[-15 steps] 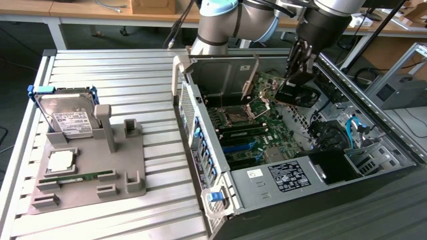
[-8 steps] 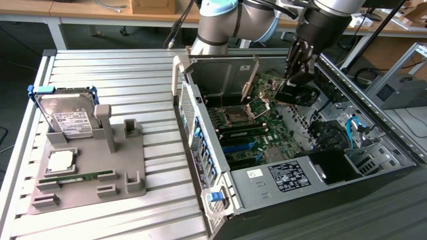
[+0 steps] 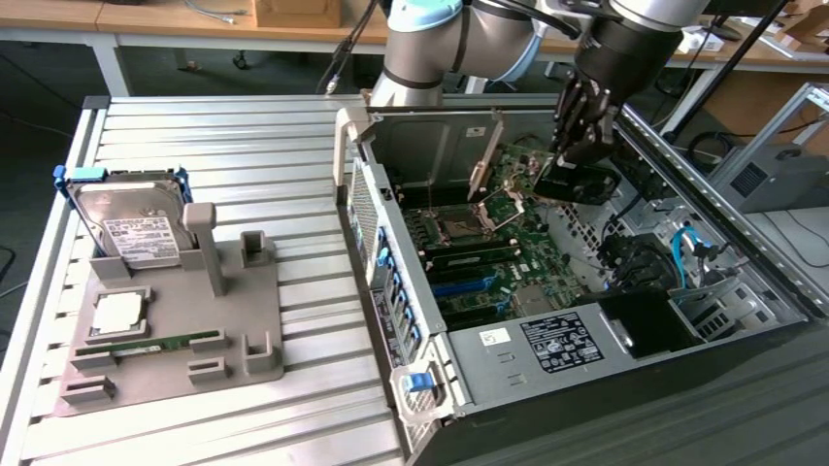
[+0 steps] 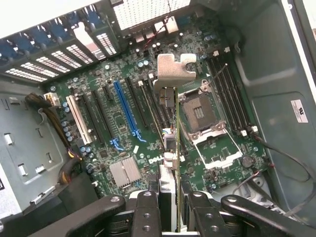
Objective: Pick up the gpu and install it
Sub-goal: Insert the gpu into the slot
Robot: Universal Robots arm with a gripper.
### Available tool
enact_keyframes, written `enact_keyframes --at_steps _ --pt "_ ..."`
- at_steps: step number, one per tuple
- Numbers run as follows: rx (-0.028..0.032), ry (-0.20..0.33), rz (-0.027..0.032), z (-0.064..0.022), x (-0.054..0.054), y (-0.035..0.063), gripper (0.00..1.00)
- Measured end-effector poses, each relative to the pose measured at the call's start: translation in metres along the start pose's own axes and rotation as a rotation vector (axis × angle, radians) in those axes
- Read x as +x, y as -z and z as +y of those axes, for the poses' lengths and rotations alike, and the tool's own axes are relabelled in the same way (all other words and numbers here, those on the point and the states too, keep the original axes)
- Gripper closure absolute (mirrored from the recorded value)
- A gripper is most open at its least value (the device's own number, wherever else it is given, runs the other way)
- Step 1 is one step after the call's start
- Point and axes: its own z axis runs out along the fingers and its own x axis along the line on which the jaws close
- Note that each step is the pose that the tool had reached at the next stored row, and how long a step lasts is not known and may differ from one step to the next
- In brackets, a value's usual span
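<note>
Open grey metal computer case (image 3: 428, 146) on the exterior view's right; inside it, a green motherboard (image 4: 123, 128). My gripper (image 4: 173, 202), upper right in the exterior view, clamps the thin dark bracketed gpu (image 4: 176, 143) edge-on above the slots. I'd square it to one slot and press evenly.

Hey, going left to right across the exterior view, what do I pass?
First the hard drive → tall grey post → blue-tabbed case wall → gpu → gripper → blue cables.
</note>
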Motion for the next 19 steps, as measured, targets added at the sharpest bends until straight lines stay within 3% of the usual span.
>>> enact_keyframes --at_steps 19 --pt "-0.0025 0.103 0.0022 0.0 0.0 0.0 0.73"
